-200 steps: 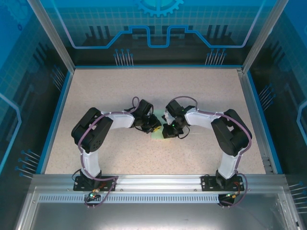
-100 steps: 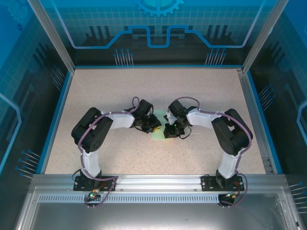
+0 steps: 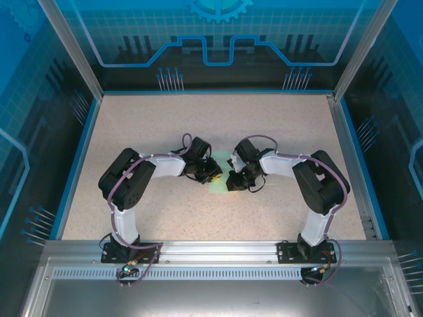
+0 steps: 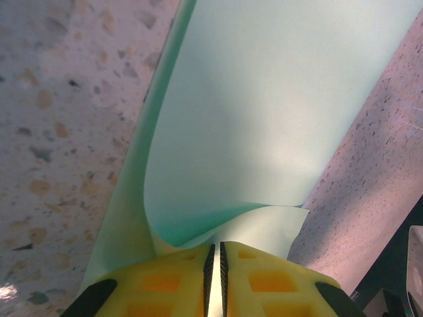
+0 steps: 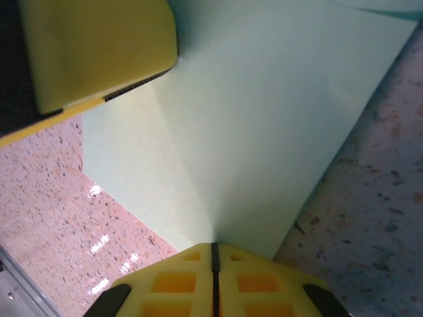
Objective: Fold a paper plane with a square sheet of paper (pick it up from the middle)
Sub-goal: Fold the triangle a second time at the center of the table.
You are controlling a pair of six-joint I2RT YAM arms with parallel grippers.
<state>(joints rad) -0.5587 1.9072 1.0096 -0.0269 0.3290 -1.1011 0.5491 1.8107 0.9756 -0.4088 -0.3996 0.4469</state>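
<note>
At mid-table, left end effector (image 4: 215, 256) and right end effector (image 5: 213, 252) each clamp the paper (image 4: 264, 119).

square sheet of paper (image 4: 264, 112): showing plain pale mint green, unmarked, shading darker where it is curling
table (image 3: 152, 125): showing a beige ground speckled with brown and grey flecks
left gripper (image 4: 215, 254): showing yellow fingers with orange-tinted recesses and black corners
right gripper (image 5: 213, 249): showing the same yellow and black
left arm (image 3: 132, 178) and right arm (image 3: 317, 178): wearing black and white shells, with purplish-grey cables
enclosure walls (image 3: 218, 39): glowing blue, carrying a fine grid and lighter circuit-like lines
table border (image 3: 76, 165): running blue
front rail (image 3: 218, 251): shining silver-grey
</note>
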